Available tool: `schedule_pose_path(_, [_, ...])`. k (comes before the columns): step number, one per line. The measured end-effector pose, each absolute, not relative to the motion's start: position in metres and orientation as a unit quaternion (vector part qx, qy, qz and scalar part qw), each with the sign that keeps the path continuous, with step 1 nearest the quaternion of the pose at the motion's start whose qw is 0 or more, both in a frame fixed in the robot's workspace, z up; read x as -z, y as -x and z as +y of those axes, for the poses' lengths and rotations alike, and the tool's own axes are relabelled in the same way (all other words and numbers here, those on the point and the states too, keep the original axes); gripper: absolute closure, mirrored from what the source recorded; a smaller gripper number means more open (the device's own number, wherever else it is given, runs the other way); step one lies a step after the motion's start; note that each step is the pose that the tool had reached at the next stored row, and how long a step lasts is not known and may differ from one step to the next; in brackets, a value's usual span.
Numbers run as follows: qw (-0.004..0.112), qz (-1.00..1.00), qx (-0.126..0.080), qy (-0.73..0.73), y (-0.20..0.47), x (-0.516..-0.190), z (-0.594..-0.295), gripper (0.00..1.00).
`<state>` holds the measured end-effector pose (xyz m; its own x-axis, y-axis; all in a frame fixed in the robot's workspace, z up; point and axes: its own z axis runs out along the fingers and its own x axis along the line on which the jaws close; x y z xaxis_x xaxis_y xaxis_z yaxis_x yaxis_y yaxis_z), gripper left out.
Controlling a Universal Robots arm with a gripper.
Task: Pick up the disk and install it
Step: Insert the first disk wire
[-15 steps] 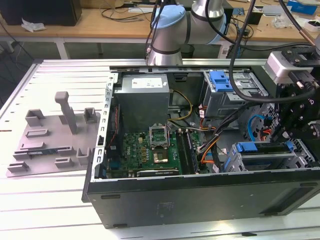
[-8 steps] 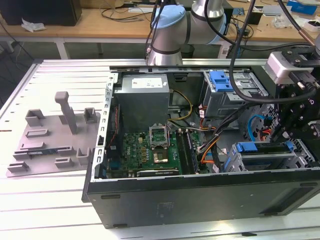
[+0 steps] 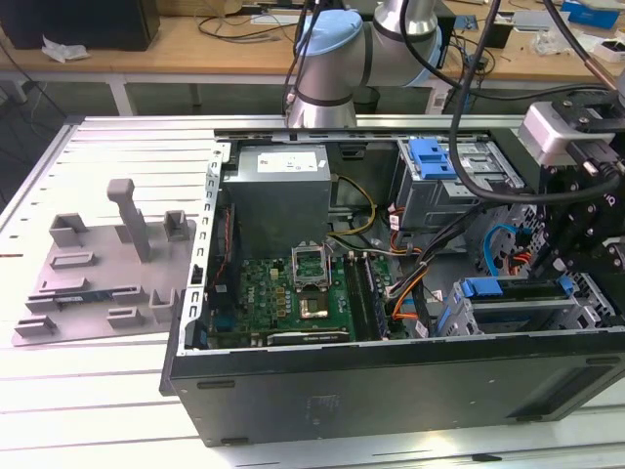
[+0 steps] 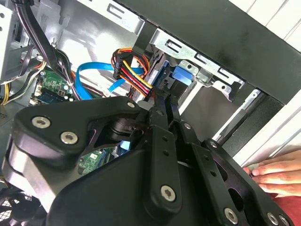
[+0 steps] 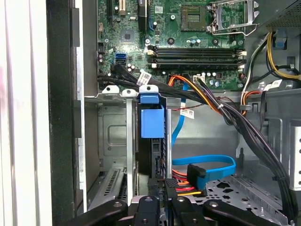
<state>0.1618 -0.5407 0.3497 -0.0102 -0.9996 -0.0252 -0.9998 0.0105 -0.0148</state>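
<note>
The pale ribbed metal tabletop (image 3: 88, 420) carries an open black computer case (image 3: 391, 381) and, at the exterior view's left, a grey plastic fixture tray (image 3: 93, 285).

Nothing printed can be read in any view. In the exterior view the grey power-supply box (image 3: 278, 200) carries a white label (image 3: 285, 162) whose lines are too small to make out. In the first wrist view, small white tags (image 5: 187, 113) sit on the black cables (image 5: 256, 146). The green motherboard (image 5: 188, 37) bears fine white markings. All of these are illegible.
</note>
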Motion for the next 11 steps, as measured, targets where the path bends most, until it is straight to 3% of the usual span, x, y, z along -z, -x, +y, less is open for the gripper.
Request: schedule_pose_path(11, [0.014, 0.711, -0.004, 0.703, -0.1618, -0.3462, -0.5408, 0.83])
